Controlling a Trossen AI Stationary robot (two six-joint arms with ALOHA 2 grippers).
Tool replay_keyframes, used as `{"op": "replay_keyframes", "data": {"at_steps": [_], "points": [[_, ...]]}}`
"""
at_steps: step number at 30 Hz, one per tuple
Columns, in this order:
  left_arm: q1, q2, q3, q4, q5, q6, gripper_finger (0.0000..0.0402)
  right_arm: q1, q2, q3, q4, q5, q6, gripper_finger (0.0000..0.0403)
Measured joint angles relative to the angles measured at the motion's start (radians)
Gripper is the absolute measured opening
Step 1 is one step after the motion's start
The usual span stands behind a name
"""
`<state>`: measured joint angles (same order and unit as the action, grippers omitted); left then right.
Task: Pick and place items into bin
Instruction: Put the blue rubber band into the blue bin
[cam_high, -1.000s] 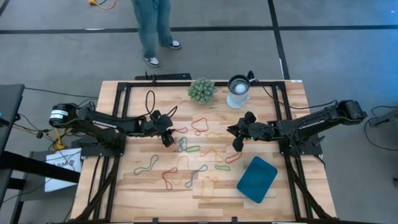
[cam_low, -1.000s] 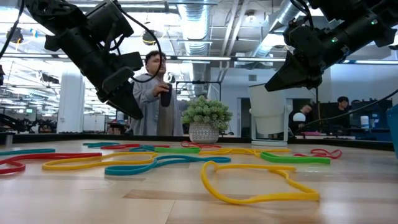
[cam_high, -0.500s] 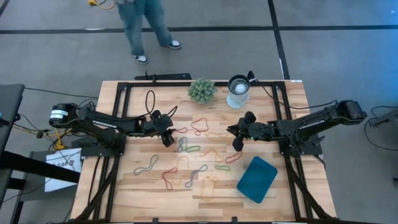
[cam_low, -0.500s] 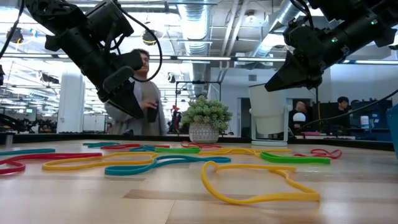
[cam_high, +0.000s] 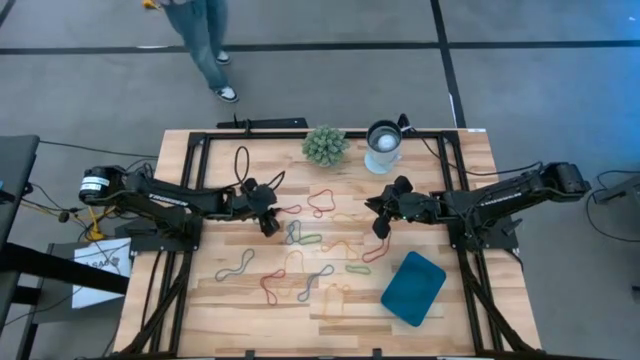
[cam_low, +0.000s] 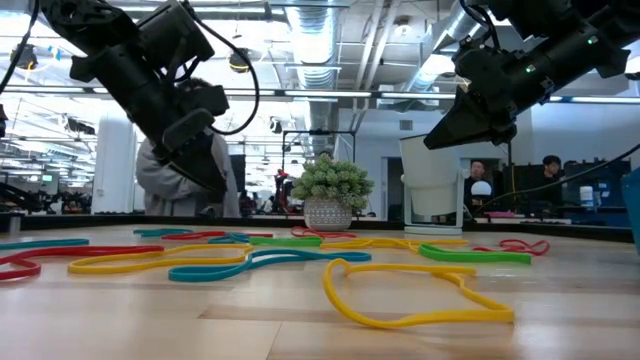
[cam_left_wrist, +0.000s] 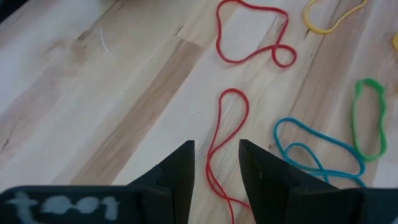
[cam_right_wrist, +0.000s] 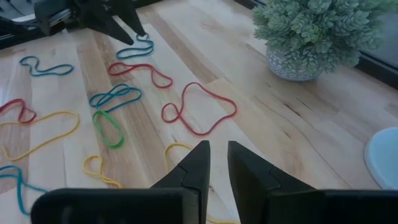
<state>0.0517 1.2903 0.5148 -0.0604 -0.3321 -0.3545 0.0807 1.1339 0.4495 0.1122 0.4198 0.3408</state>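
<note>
Several rubber-band loops in red, green, yellow, blue and orange lie flat on the wooden table, among them a red one and a green and blue pair. The teal bin sits on the table toward the near right. My left gripper hangs above the table, left of the bands. Its fingers are narrowly apart over a long red band without touching it. My right gripper hovers at the bands' right side, fingers narrowly apart. In the low view both grippers, left and right, are well off the tabletop.
A spiky green plant ball and a round white-and-metal cup stand near the far edge. A yellow band lies closest to the low camera. A person walks on the floor beyond the far edge.
The person beyond the table's far edge has walked toward the left. Both arms and all the bands have kept still.
</note>
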Motion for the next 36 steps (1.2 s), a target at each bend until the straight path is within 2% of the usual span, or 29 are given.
{"op": "replay_keyframes", "data": {"at_steps": [5, 11, 15, 24, 31, 36], "points": [[0.000, 0.000, 0.000, -0.052, -0.059, -0.042, 0.0116, 0.001, 0.000, 0.000, 0.000, -0.016, 0.000, 0.0052], [0.008, 0.001, 0.000, -0.246, -0.074, -0.264, 0.0116, 0.001, 0.000, 0.000, -0.002, -0.039, 0.000, 0.0052], [0.004, 0.041, 0.000, -0.273, -0.096, -0.360, 0.0116, 0.001, 0.000, 0.000, -0.003, -0.038, 0.000, 0.0052], [-0.003, 0.215, 0.005, -0.174, -0.180, -0.372, 0.0116, 0.002, 0.000, 0.000, -0.005, -0.038, 0.000, 0.0052], [0.006, 0.223, 0.003, -0.159, -0.211, -0.354, 0.0116, 0.002, 0.000, 0.000, -0.006, -0.038, 0.000, 0.0052], [0.041, 0.227, 0.003, -0.159, -0.173, -0.324, 0.0107, 0.002, 0.000, 0.000, -0.006, -0.038, 0.000, 0.0052]]}}
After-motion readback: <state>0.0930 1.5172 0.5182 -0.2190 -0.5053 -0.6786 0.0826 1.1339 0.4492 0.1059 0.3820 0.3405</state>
